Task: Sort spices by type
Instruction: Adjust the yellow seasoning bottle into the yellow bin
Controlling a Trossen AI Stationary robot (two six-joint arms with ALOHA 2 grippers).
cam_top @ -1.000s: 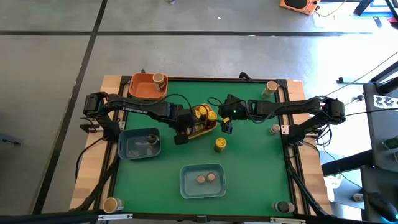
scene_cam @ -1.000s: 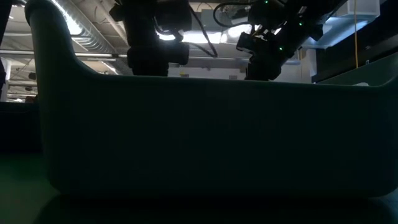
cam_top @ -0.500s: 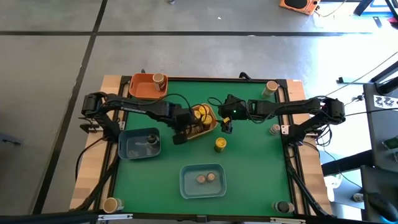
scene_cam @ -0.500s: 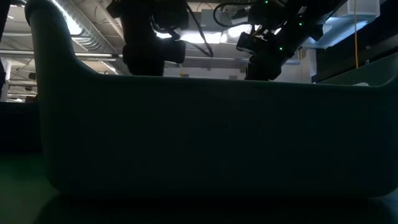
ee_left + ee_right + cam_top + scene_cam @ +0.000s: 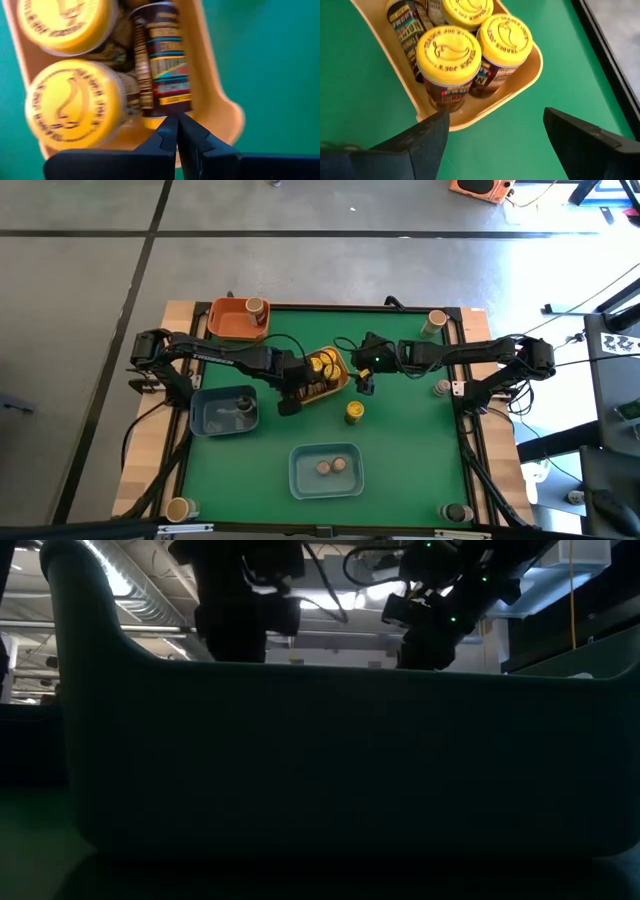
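— Grippers? Jars?
— Left gripper [image 5: 177,131] pinched shut, empty, at the yellow tray [image 5: 340,386]; right gripper [image 5: 495,131] gapes wide (holding nothing) above its jars [image 5: 449,54].
— Step?
— Probably picking one; next, straddle a lid squarely.

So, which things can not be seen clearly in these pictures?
- Low view: the wall of a tray fills the picture and hides most of the table; only the arms show above it.
- High view: the two jars in the near blue tray are too small to tell their type.
- Left wrist view: the lying jar has a blurred label; the left fingers, shut, cover its end.
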